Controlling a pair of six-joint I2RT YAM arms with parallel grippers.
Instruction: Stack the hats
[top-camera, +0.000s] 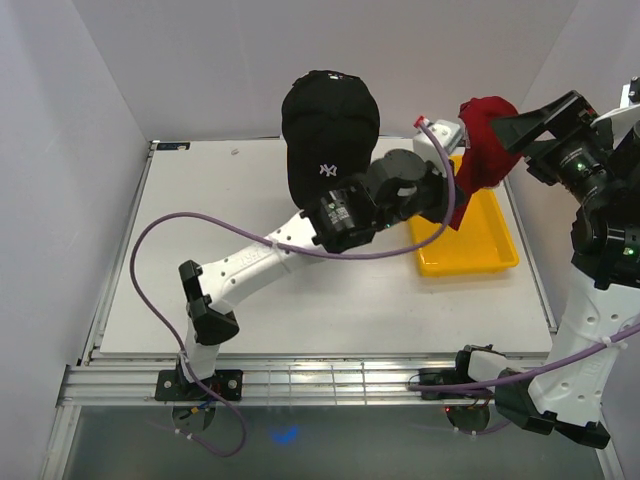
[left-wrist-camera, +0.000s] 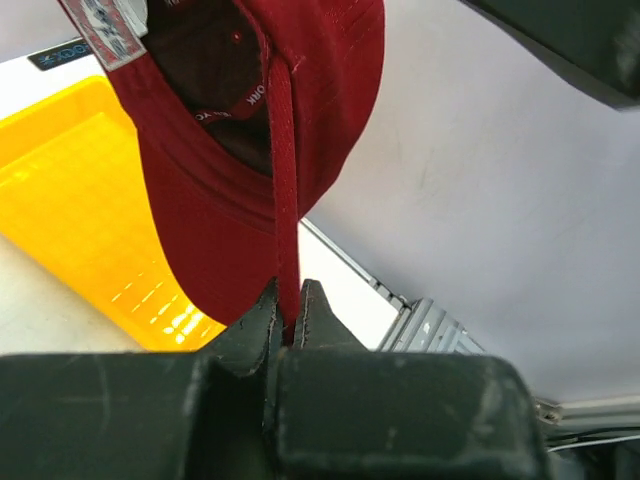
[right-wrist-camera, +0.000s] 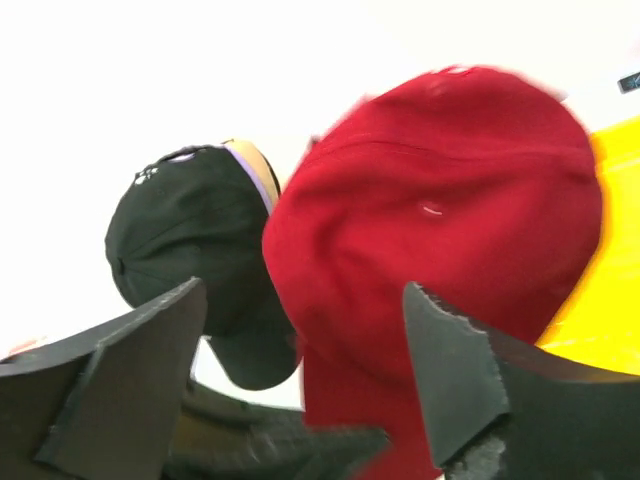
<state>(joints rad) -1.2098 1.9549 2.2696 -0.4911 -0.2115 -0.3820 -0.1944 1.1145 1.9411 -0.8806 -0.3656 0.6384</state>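
Red cap (top-camera: 487, 130) brim pinched in left gripper (left-wrist-camera: 288, 302); right gripper (right-wrist-camera: 300, 290) gapes empty; left arm (top-camera: 260, 255) partly masks black NY cap (top-camera: 328, 120).

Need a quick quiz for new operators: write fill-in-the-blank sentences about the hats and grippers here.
1. The left gripper holds the red hat with its jaws ____.
2. The right gripper, close to that hat, stands ____.
3. The black hat topping the pile bears the letters ____.
4. The tray near the red hat is coloured ____.
Missing words: shut; open; NY; yellow.
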